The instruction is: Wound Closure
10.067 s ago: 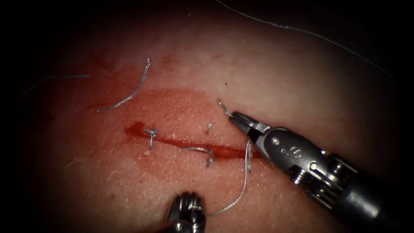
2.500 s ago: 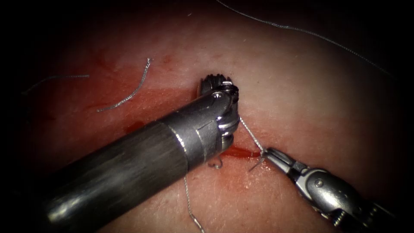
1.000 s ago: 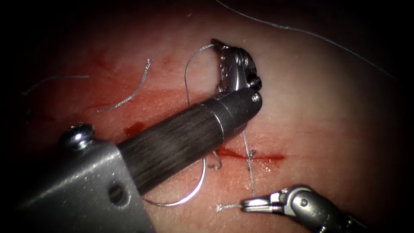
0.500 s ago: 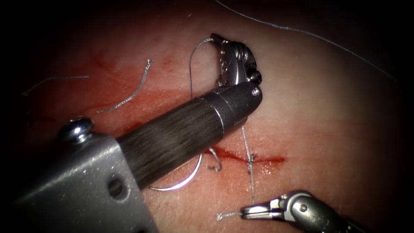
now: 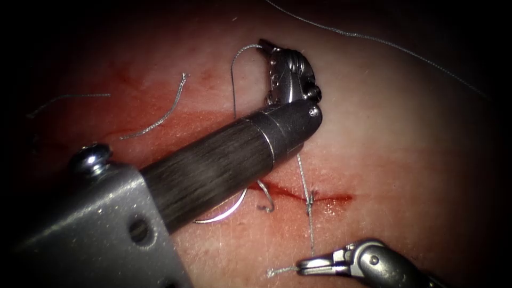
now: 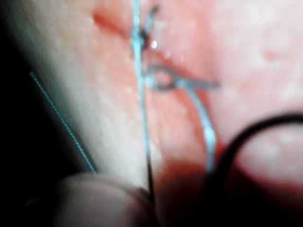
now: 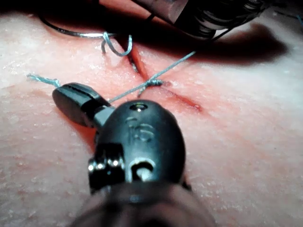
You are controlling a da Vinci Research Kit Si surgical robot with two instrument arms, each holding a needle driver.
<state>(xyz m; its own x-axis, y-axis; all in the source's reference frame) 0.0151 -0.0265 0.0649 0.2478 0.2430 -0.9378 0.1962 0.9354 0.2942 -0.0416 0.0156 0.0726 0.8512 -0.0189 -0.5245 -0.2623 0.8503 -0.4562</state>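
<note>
Knot-snugging is how we read this one: the left tool (image 5: 265, 47) is clamped on the thread (image 5: 305, 176) on the far side of the cut (image 5: 336, 198). The right tool (image 5: 306, 264) is closed on the short end on the near side, with a frayed bit poking out just past its tips. The knot (image 5: 309, 198) sits right on the cut, between the two. To do this well, we'd keep the two pulls opposite and level with the tissue (image 5: 384, 149). That way the knot should seat flat instead of lifting or sliding off the cut, and we'd ease off once the edges meet so the thread doesn't saw in. Neither tool holds the needle (image 5: 226, 212). It's lying loose on the tissue beneath the left tool's shaft, not in the tissue, next to an older stitch (image 5: 265, 200). The shaft covers most of the needle's curve and the cut's left stretch, so we can't tell where its point sits. Where the slack loop off the left tips runs under the shaft is also hidden.
</note>
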